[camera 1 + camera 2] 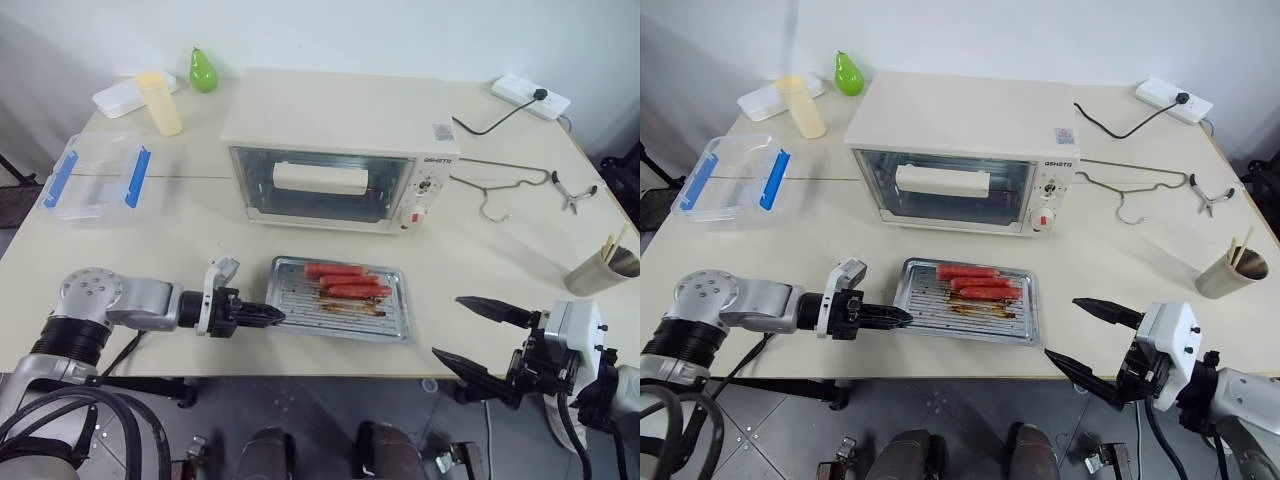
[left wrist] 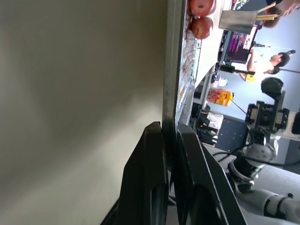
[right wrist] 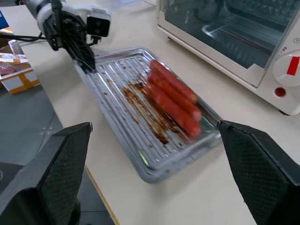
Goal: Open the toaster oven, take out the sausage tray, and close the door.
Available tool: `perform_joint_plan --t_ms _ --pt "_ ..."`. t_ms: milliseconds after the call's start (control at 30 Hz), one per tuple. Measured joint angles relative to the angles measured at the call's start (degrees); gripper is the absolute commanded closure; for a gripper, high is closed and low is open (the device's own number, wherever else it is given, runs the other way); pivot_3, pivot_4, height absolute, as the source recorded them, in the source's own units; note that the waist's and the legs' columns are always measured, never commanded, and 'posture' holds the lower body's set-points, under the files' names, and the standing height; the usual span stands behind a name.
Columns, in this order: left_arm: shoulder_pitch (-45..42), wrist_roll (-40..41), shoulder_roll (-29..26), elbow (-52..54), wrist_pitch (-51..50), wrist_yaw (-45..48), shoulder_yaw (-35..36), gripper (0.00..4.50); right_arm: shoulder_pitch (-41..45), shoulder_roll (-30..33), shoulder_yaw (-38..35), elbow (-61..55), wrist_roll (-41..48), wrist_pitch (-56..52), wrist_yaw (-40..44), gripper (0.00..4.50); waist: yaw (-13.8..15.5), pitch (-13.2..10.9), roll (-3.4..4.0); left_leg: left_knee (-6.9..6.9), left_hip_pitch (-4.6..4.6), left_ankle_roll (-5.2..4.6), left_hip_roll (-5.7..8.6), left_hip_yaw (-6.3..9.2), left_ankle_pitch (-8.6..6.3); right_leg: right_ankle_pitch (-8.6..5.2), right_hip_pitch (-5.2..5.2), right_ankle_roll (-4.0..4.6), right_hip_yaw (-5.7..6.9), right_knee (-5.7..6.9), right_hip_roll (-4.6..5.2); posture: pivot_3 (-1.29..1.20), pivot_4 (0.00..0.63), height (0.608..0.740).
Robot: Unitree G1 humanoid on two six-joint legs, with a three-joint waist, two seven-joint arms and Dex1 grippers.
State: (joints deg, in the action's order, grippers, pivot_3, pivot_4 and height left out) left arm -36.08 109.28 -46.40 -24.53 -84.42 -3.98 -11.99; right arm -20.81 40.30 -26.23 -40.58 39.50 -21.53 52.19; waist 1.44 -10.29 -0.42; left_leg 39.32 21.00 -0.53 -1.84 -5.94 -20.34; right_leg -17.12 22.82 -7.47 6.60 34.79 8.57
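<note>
1. so the sausage tray [image 1: 342, 298] sits flat on the table [image 1: 200, 240] just in front of the toaster oven [image 1: 340, 150], three red sausages [image 1: 345, 281] on its far half.
2. the door [image 1: 322, 186] is shut, cream handle across the glass.
3. left gripper [image 1: 270, 315] is pinched on the tray's left rim, fingers nearly together.
4. right gripper [image 1: 470, 335] hangs off the table's front right edge, fingers spread wide, holding nothing.
5. clear box with blue clips [image 1: 95, 177] sits far left; a green pear [image 1: 203, 70] is at the back.
</note>
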Motion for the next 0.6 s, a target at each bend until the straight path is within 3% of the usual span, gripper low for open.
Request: perform_joint_plan --t_ms 233,367,500,600 --pt "2.3 -2.2 0.7 4.8 0.5 0.5 3.2 1.28 0.9 0.0 1.1 0.0 0.0 0.0 -1.4 0.00 -0.1 0.0 -0.01 0.00 -0.02 0.02 -0.01 0.01 0.02 0.00 0.00 0.00 0.00 0.03 -0.01 0.00 0.150 0.740" --pt "9.0 -5.4 -1.8 14.3 2.5 3.8 8.6 0.08 1.8 0.2 1.3 0.2 0.0 0.2 -1.2 0.00 -0.5 0.0 -0.01 -0.01 -0.06 0.06 -0.07 0.02 0.02 0.00 0.01 0.00 0.00 0.08 -0.03 0.00 0.150 0.740" --pt "18.0 -23.0 -13.7 29.5 9.6 20.2 13.0 0.04 2.4 1.7 1.4 1.2 -0.2 0.3 0.6 0.00 -0.9 0.0 0.03 -0.15 -0.16 0.11 -0.07 -0.17 0.05 -0.02 0.01 0.03 -0.02 -0.03 -0.08 0.00 0.150 0.740" --pt "26.8 -36.4 -20.9 32.1 20.0 35.7 15.7 0.04 4.1 3.3 1.2 3.6 0.5 0.0 2.7 0.00 -1.1 0.0 0.12 -0.29 -0.36 0.13 -0.09 -0.83 0.03 -0.06 0.00 0.10 -0.12 -0.05 -0.07 0.00 0.150 0.740"
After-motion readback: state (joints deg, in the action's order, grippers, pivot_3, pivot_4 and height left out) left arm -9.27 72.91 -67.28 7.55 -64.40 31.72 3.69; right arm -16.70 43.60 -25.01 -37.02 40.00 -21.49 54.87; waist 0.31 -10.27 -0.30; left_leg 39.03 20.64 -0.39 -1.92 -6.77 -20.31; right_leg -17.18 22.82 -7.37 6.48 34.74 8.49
